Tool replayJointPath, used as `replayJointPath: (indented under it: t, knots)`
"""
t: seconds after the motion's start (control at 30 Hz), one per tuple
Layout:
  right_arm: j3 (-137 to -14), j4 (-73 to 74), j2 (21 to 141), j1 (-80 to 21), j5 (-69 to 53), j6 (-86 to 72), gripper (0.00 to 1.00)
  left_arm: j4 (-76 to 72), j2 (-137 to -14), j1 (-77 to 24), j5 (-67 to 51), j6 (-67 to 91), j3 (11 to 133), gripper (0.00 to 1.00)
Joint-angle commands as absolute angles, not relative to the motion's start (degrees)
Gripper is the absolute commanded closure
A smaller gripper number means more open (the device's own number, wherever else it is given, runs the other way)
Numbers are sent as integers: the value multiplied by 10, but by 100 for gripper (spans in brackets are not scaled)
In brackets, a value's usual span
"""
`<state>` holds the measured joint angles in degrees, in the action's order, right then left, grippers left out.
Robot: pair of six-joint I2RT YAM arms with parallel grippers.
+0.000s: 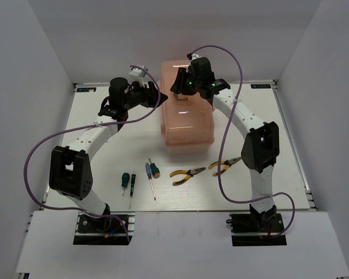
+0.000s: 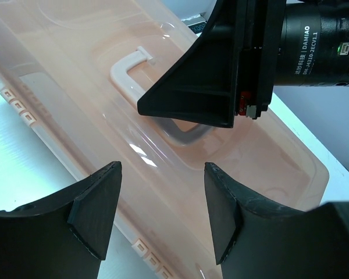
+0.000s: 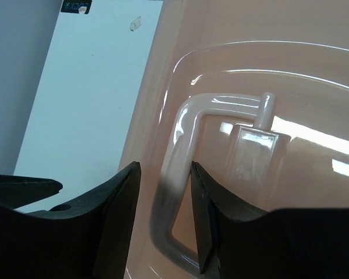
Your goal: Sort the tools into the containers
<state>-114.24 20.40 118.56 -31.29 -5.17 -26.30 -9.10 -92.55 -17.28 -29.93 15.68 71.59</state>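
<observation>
The peach-pink toolbox [image 1: 189, 125] stands shut at the middle back of the table. My right gripper [image 1: 183, 88] [image 3: 164, 168] hangs over its lid, jaws open astride the white lid handle [image 3: 180, 133], with a gap on the left side. My left gripper [image 1: 158, 96] [image 2: 161, 174] is open over the toolbox's left edge [image 2: 267, 168] and holds nothing. In front of the box lie the tools: three dark green screwdrivers [image 1: 125, 181], a blue screwdriver [image 1: 152, 174] and two yellow-handled pliers [image 1: 187, 174] [image 1: 224, 165].
White latch clips [image 2: 14, 104] line the toolbox's side edge. The right gripper's black finger [image 2: 203, 87] reaches into the left wrist view just above the handle [image 2: 128, 67]. Grey walls enclose the white table [image 1: 93, 116] on three sides.
</observation>
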Motion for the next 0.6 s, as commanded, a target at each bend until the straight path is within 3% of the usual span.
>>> replayJointPath:
  t: [0.0, 0.57]
  knots:
    - [-1143, 231, 1205, -318, -110, -285, 54, -107, -892, -175, -302, 150, 714, 31]
    - [-1138, 205, 1196, -301, -199, -325, 54, -123, -925, -175, -325, 171, 731, 31]
